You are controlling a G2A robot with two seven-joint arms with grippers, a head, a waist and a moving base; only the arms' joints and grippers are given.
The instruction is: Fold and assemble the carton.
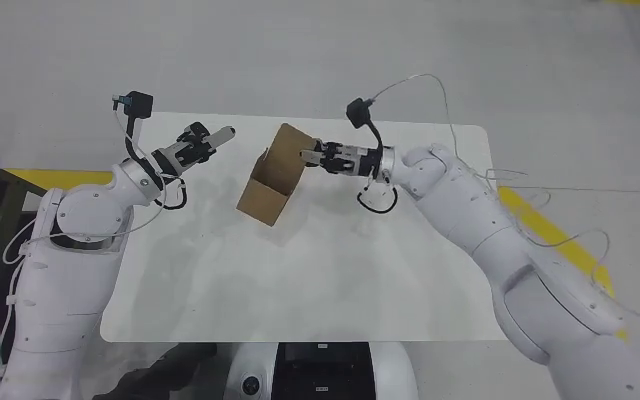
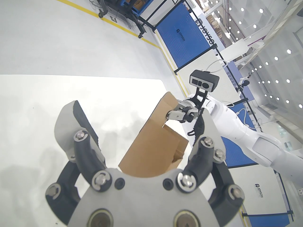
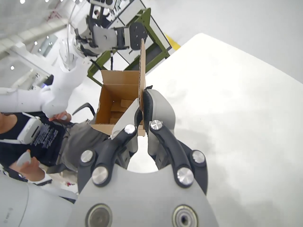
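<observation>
- Carton, brown and open-mouthed, sits tilted over the far half of the table, near the far edge and a little toward the robot's left.
- Whether its bottom touches the table cannot be told.
- 1 flap stands upright at the carton's mouth, on the side facing the right arm.
- Right end effector pinches that flap, with its 2 fingers pressed on either face of the cardboard.
- Left end effector hangs beside the carton on its other side, apart from it, near the table's far left corner.
- Its fingers are spread wide and hold nothing, and its open mouth points at the carton.
- Bare white tabletop runs wide from the carton to the near edge and to the robot's right.
- Only a narrow strip of table lies between the carton and the far edge.
- Inside the carton, folded bottom flaps show.
- Pale grey floor surrounds the table, and a yellow line crosses it.
- Blue panels stand beyond the right arm, and a green frame stands behind the left arm.
</observation>
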